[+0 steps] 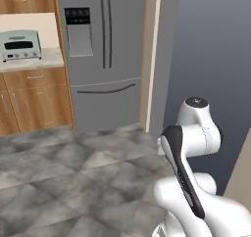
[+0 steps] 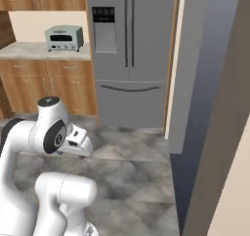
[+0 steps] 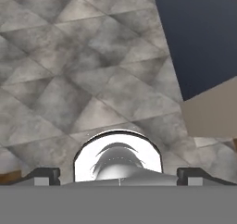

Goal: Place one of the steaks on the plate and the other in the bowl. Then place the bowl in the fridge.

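Observation:
The tall grey fridge (image 1: 105,55) (image 2: 131,54) stands ahead with both doors and its lower drawer shut. My arm is folded close over its base, a good way short of the fridge. In the hand view my gripper (image 3: 119,176) points down at the grey tiled floor. Its two dark fingertips (image 3: 44,174) stand wide apart, open, with nothing between them. The steaks, the plate and the bowl are out of view.
A pale green toaster oven (image 1: 19,45) (image 2: 63,38) sits on the counter left of the fridge, above wooden cabinets (image 1: 34,101). A grey wall panel (image 2: 188,74) juts out right of the fridge, and a beige wall (image 2: 229,171) stands close on my right.

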